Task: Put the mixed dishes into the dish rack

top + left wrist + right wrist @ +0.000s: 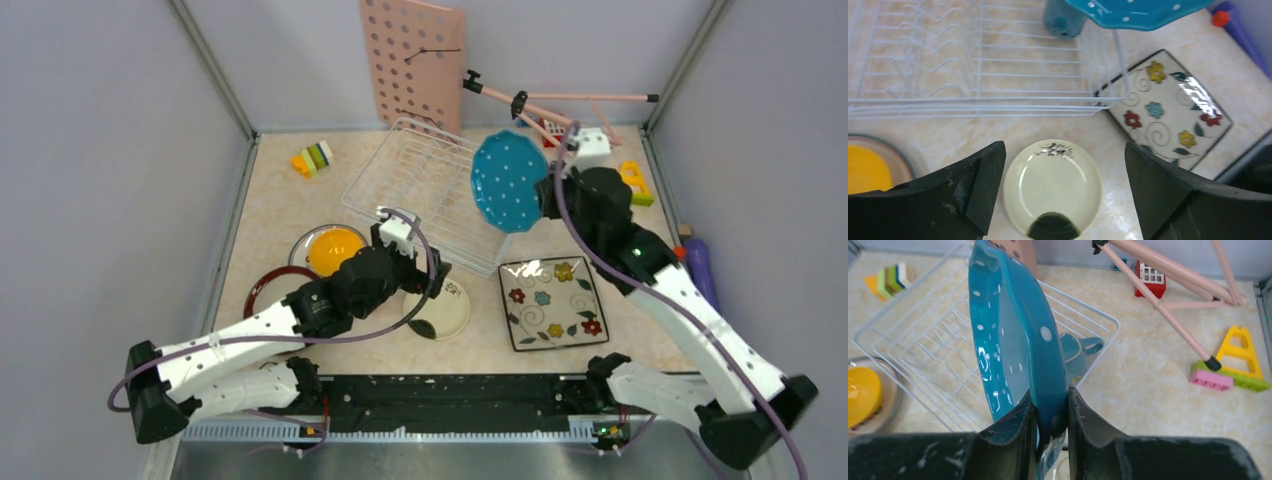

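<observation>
Over the right-hand end of the white wire dish rack (pixel 410 185), the teal polka-dot plate (pixel 1013 335) hangs on edge, clear of the beige marbled bench (pixel 280 200). Its glaze is glossy, with small white dots on face and rim, and the outline looks scalloped in the top view. The right gripper (pixel 1050 402) pinches the right-hand rim, one finger against each face. Whether the plate touches any wire or prong: cannot tell.

The left gripper (pixel 1064 167) is spread wide and holds nothing. It is poised above the cream round plate with a black blotch (pixel 1053 185), which lies flat on the bench just in front of the rack. The square flowered plate (pixel 553 302) lies flat to the right of that, beside the rack's near corner. The orange-yellow bowl (pixel 335 250) sits left of the rack's near side.

Obscured or unclear:
- The blue cup (pixel 1079 354) is inside the rack and half hidden behind the teal plate in the right wrist view.
- The dark-red-rimmed plate (pixel 262 283) is partly under the left arm (pixel 250 335); only an arc shows.
- From above, the left gripper covers part of the cream plate.
- The bowl is cut off at the frame edge in the left wrist view.
- Glare washes out one corner of the flowered plate.
- The fingers hide the teal rim at the grasp.
- The rack's prongs are thin and pale, hard to count against the bench.
</observation>
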{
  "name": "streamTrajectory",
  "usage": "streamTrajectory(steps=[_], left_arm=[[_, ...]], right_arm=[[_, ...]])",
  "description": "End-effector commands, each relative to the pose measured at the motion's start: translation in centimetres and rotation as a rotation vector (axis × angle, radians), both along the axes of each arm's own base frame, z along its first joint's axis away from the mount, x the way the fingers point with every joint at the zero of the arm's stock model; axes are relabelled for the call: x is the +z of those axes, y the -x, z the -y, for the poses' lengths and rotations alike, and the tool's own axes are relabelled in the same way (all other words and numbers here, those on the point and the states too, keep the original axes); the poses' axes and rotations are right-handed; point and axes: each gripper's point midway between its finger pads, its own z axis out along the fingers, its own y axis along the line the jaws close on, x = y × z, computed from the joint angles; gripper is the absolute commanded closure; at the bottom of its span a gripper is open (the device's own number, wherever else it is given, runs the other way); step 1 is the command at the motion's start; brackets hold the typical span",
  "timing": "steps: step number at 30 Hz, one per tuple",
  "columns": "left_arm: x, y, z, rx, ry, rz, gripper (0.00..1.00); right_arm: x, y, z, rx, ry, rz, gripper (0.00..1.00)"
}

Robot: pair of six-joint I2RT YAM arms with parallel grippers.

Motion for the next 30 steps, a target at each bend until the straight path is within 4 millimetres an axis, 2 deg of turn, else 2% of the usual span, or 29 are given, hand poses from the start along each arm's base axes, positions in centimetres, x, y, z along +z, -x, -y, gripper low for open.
streamTrajectory(steps=[1,3,6,10,12,19,24,30], left_arm=[[-1.7,-1.6,-4.2,0.186,-0.052,0.027,0.07],[-2.1,-1.7,-5.0,0.213,-0.053,0.042,0.07],[-2.4,-1.9,-5.8,0.235,-0.063,0.077,0.08],[-2.4,-2.4,-7.1,0.291,-0.078,0.122,0.09],[-2.7,-2.8,-7.9,0.338,-0.08,0.142,0.09],[-4.5,-3.8,-8.2,0.391,-0.1,0.171,0.08],[-5.2,-4.1,-8.9,0.446,-0.117,0.167,0.08],[-5.4,-4.0,-10.0,0.476,-0.072,0.172,0.08]], right_arm=[[11.0,-5.1,-3.3,0.082,0.034,0.39,1.0],[10.8,-7.0,-4.6,0.102,0.086,0.441,1.0],[11.2,-8.9,-5.4,0.104,0.129,0.567,1.0],[10.4,-12.1,-7.2,0.177,0.186,0.597,1.0],[10.7,-13.2,-7.9,0.194,0.219,0.654,1.0],[10.2,-17.9,-9.5,0.21,0.303,0.716,1.0],[10.4,-19.6,-9.9,0.191,0.309,0.799,1.0],[9.6,-21.2,-11.0,0.212,0.316,0.838,1.0]])
